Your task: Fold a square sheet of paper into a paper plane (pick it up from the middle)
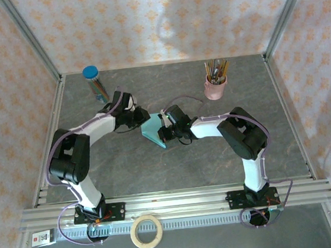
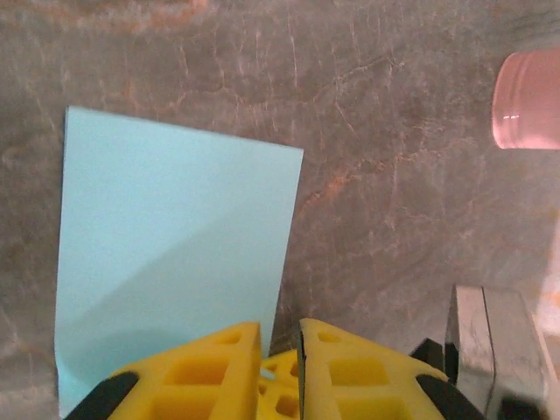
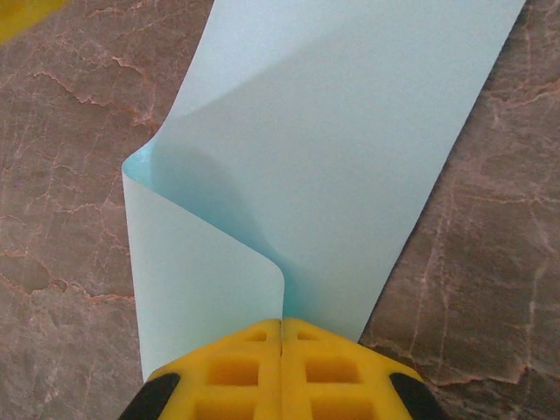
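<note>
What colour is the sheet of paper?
The paper is plain light turquoise, clearest in the right wrist view.

Light turquoise paper (image 1: 152, 129); grey-brown marbled table (image 1: 187, 169); bright yellow fingers (image 3: 227, 367); pink cup (image 1: 215, 88); blue-capped tube (image 1: 92, 78); cream walls (image 1: 161, 19), printed with orange flowers.

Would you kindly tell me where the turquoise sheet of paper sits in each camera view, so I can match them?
Top external: the sheet at mid-table, between the two arms' ends.
Left wrist: the sheet in the left half, above the left fingers.
Right wrist: the sheet curls up from the right fingers at bottom centre.
Shared landmark: the grey marbled tabletop under it.
</note>
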